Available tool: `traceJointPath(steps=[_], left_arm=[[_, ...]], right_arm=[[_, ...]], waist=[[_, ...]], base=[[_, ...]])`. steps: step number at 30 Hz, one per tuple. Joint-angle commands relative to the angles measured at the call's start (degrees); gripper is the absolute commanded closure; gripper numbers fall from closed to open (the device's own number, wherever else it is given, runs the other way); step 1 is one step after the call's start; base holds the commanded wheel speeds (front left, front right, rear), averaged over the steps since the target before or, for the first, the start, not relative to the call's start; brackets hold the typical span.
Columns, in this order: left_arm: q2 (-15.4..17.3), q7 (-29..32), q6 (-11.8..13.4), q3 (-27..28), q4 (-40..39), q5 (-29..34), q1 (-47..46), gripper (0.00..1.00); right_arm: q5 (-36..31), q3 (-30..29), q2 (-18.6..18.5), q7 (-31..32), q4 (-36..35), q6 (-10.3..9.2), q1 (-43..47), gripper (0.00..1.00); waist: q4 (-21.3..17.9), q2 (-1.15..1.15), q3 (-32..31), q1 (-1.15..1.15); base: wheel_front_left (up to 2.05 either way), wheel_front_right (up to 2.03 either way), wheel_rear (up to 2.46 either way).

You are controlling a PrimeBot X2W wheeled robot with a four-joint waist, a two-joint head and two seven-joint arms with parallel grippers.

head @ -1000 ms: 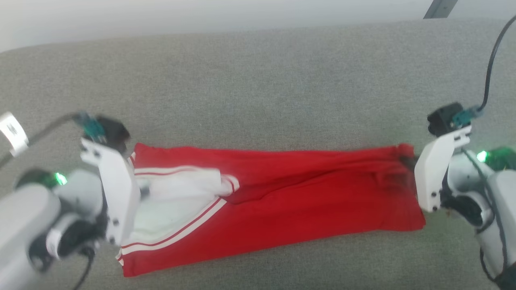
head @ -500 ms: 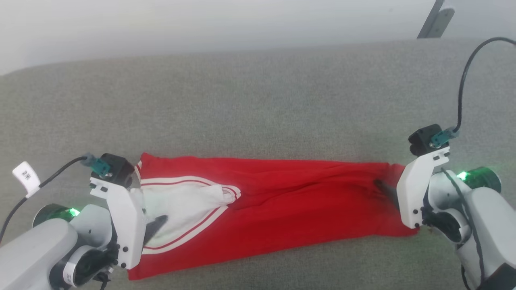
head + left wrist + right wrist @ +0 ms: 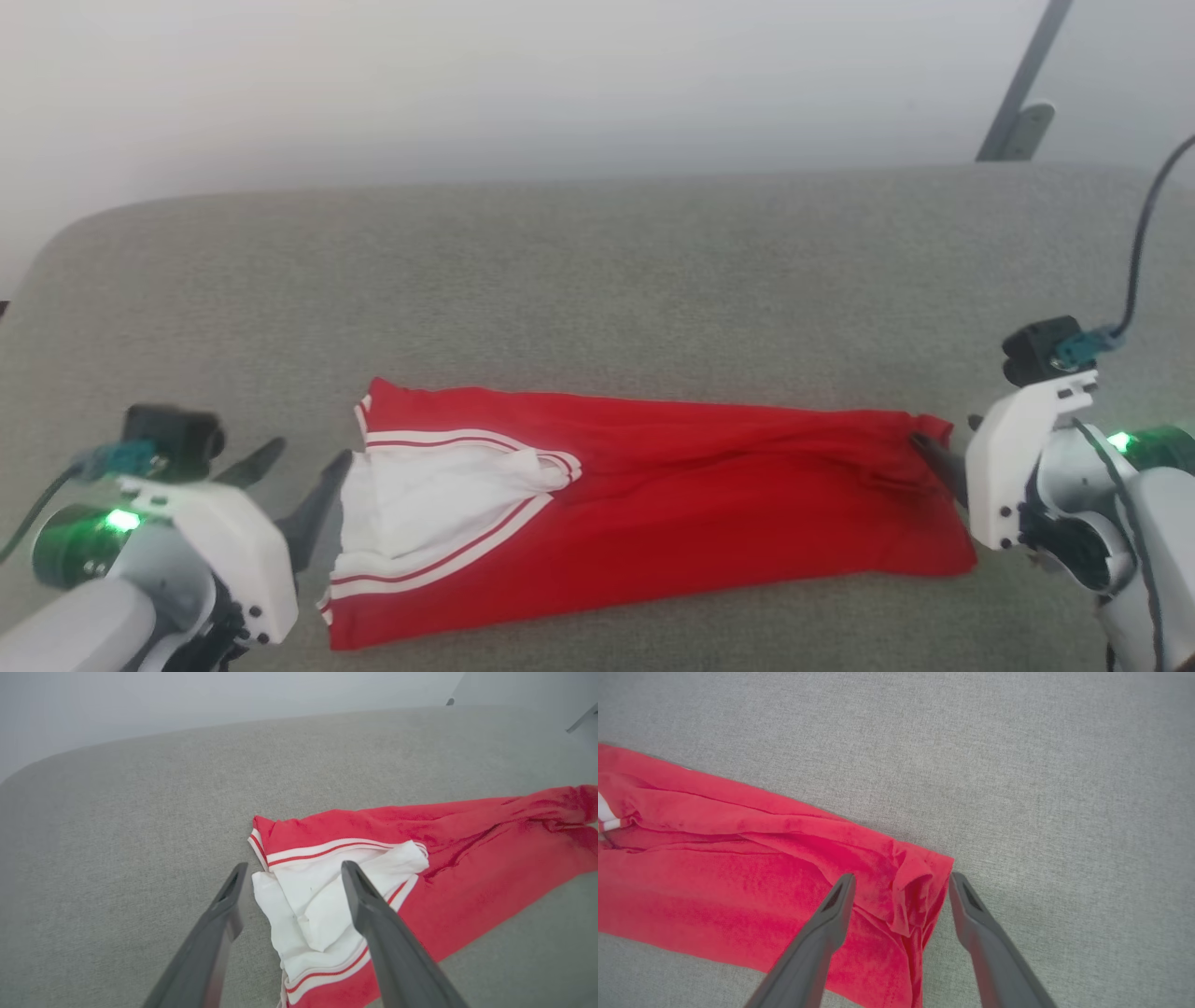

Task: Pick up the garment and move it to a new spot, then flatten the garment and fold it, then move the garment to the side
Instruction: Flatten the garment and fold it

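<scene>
Head view: standing apart, gripping nothing, left tool (image 3: pixel 310 451) just beside one end, right tool (image 3: pixel 945 437) straddling the bunched opposite corner of the red, white-sleeved jersey garment (image 3: pixel 709 504) lying folded on the grey fabric bench (image 3: pixel 597 280). Risking snagging that corner on withdrawal, dragging the fold open.

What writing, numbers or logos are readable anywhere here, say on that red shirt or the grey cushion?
None readable.
The folded red shirt with white sleeve and white-and-red striped trim shows only plain cloth and stripes; no letters or numbers face up.
The grey fabric cushion bears no print.
</scene>
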Motion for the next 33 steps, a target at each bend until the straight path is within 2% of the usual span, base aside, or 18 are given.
traceJointPath(steps=[1, 8, 12, 14, 18, 19, 28, 29, 30, 31, 33], left_arm=[[-0.2, -2.3, 0.6, 0.7, 0.3, 0.3, 1.6, 0.00], [-1.0, -15.5, 1.6, 4.6, 2.2, 0.3, 8.3, 0.00], [-2.7, -18.0, 1.5, 9.1, 3.6, 1.5, 12.2, 0.00], [-4.7, -18.2, 1.7, 13.6, 3.9, 3.5, 13.9, 0.00], [-10.5, -18.1, -0.8, 23.6, 4.3, 10.4, 18.9, 0.00], [-10.5, -18.1, -0.8, 23.6, 4.3, 10.4, 18.9, 0.00], [-23.2, -18.2, -10.0, 39.9, 6.1, 23.7, 26.4, 0.00], [-24.5, -18.2, -11.1, 41.5, 6.4, 25.0, 26.6, 0.00], [-25.7, -18.2, -12.2, 42.9, 6.7, 26.0, 26.8, 0.00], [-26.8, -18.2, -13.5, 44.2, 7.0, 27.2, 27.0, 0.00], [-30.4, -18.2, -16.9, 48.1, 7.9, 30.5, 27.0, 0.00]], right_arm=[[0.0, -0.6, -0.1, -0.1, 0.2, -0.09, 1.0, 0.00], [0.3, -4.0, -0.8, 3.1, 2.2, -0.09, 2.9, 0.00], [0.3, -5.6, -1.2, 4.5, 3.8, -0.09, 3.4, 0.00], [0.7, -6.1, -0.8, 5.1, 4.9, -0.09, 3.6, 0.00], [0.8, -6.5, -0.5, 5.4, 7.6, -0.08, 3.1, 0.00], [0.8, -6.5, -0.5, 5.4, 7.6, -0.08, 3.1, 0.00], [1.8, -4.4, 1.5, 5.9, 14.6, -0.06, 0.5, 0.00], [1.9, -3.9, 1.8, 5.9, 15.3, -0.05, 0.1, 0.21], [2.2, -3.4, 2.1, 5.9, 16.0, -0.05, -0.2, 0.67], [2.6, -2.9, 2.3, 6.0, 16.6, -0.05, -0.5, 1.00], [3.7, -1.8, 2.3, 5.3, 18.0, -0.05, -1.3, 1.00]], waist=[[0.7, 0.00, -0.7, 0.00], [2.9, 0.00, -1.5, 0.00], [4.4, 0.00, -1.2, 0.00], [5.1, 0.00, -1.0, 0.00], [6.5, 0.00, -0.6, 0.00], [6.5, 0.00, -0.6, 0.00], [8.6, 0.00, 0.9, 0.00], [8.8, 0.00, 1.1, 0.00], [8.9, 0.00, 1.2, 0.00], [9.0, 0.00, 1.4, 0.00], [9.5, 0.00, 1.8, 0.00]], base=[[0.00, 0.00, 0.00], [0.00, 0.00, 0.00], [0.00, 0.00, 0.00], [0.00, 0.00, 0.00], [0.00, 0.00, 0.00], [0.00, 0.00, 0.00], [0.00, 0.00, 0.00], [0.00, 0.00, 0.00], [0.00, 0.00, 0.00], [0.00, 0.00, 0.00], [0.00, 0.00, 0.00]])
